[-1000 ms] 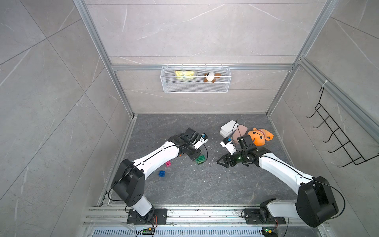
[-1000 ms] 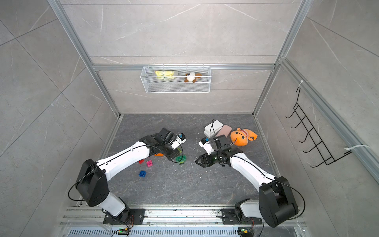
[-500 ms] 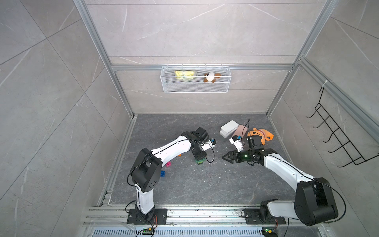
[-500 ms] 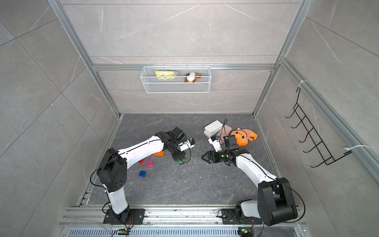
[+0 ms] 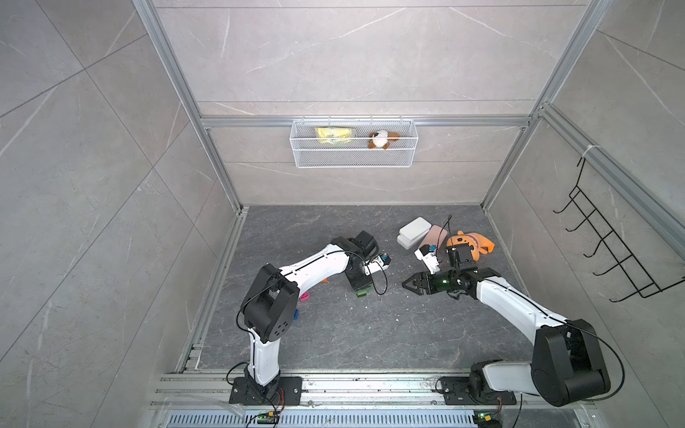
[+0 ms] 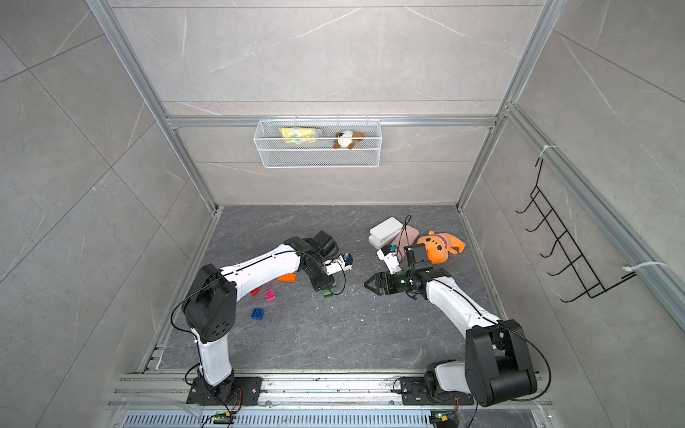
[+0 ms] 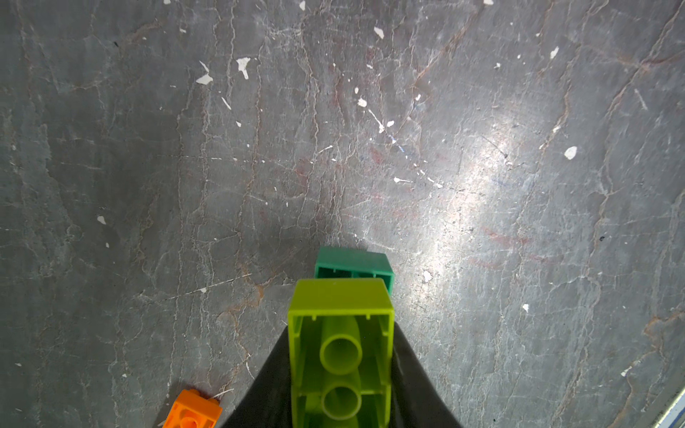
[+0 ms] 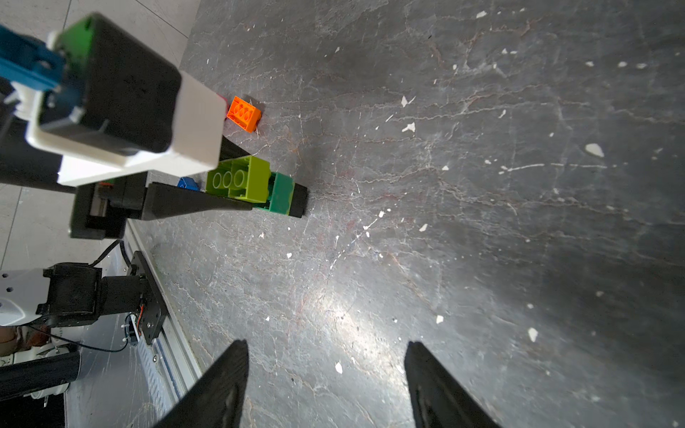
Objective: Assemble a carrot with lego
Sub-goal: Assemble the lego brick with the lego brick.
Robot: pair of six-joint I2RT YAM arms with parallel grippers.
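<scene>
The partial carrot (image 8: 259,185) is a lime brick (image 7: 341,352) joined to a dark green piece (image 7: 352,265) and a black tip (image 8: 298,200). My left gripper (image 7: 341,328) is shut on the lime brick, holding the stack tip-down just at the floor, as both top views show (image 5: 362,292) (image 6: 327,292). My right gripper (image 8: 324,344) stands open and empty to the right of the stack, pointing at it (image 5: 407,286) (image 6: 369,285). Loose lego lies on the left: orange (image 6: 288,277), red (image 6: 255,292), pink (image 6: 270,295), blue (image 6: 257,314).
White cases (image 5: 414,231), a pink case (image 5: 433,237) and an orange plush toy (image 5: 470,244) lie behind my right arm. A wire basket (image 5: 354,148) hangs on the back wall. A black hook rack (image 5: 611,252) is on the right wall.
My left arm's elbow has swung inward and its wrist has turned, while the held stack stays at about the same spot. My right gripper has drawn back a little to the right.
</scene>
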